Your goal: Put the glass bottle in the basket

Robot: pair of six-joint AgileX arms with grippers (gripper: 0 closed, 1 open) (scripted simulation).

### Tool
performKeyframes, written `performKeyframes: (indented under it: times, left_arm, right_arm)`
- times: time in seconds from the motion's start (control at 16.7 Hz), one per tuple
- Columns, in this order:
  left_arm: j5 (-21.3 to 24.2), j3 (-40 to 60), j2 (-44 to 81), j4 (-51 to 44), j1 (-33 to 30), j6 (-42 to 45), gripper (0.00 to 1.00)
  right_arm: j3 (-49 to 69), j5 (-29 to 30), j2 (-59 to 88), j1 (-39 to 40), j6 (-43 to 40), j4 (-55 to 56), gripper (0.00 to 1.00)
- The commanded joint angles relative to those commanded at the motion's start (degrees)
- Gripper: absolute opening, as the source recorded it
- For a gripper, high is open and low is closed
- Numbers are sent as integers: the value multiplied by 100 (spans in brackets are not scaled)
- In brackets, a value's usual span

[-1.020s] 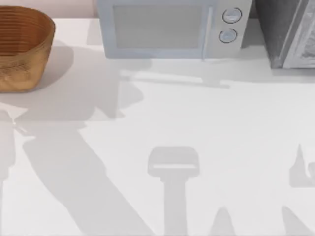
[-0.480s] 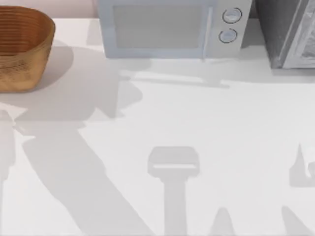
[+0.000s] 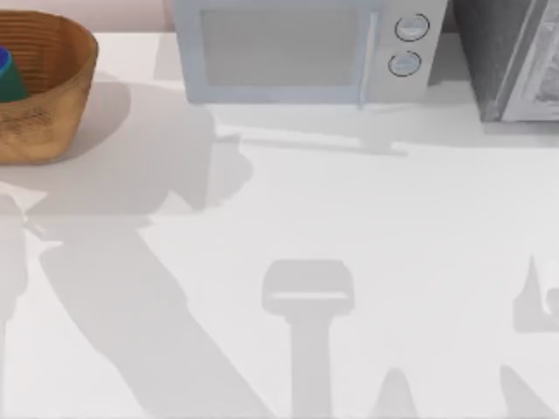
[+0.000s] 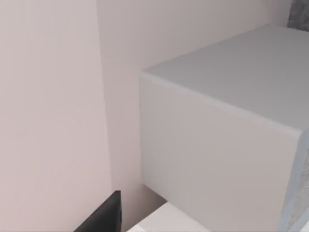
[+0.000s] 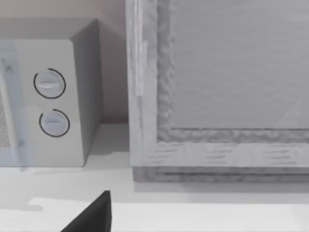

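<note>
The basket (image 3: 39, 83) is seen at the far left corner of the bench (image 3: 367, 227), cut by the top view's left edge. The glass bottle (image 3: 9, 77) is found inside it, against the part of the inner wall nearest that edge; a sliver of turquoise body and dark blue shoulder is shown, so its long axis and the way it points cannot be told. Along the far edge a microwave (image 3: 301, 48) is set just beside the basket, and a grey textured cabinet (image 3: 511, 57) is placed at the far right corner. The middle and near parts of the bench are crossed by arm shadows.

In the left wrist view a dark piece of the left gripper (image 4: 104, 217) is seen before the microwave's side; in the right wrist view a dark piece of the right gripper (image 5: 94, 217) is seen facing the microwave dials and the cabinet. How far either is spread cannot be told.
</note>
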Motion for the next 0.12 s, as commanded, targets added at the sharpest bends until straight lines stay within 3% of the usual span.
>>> performKeyframes:
  times: [0.12]
  left_arm:
    - [0,0,0,0,0,0,100]
  right_arm:
    - [0,0,0,0,0,0,100]
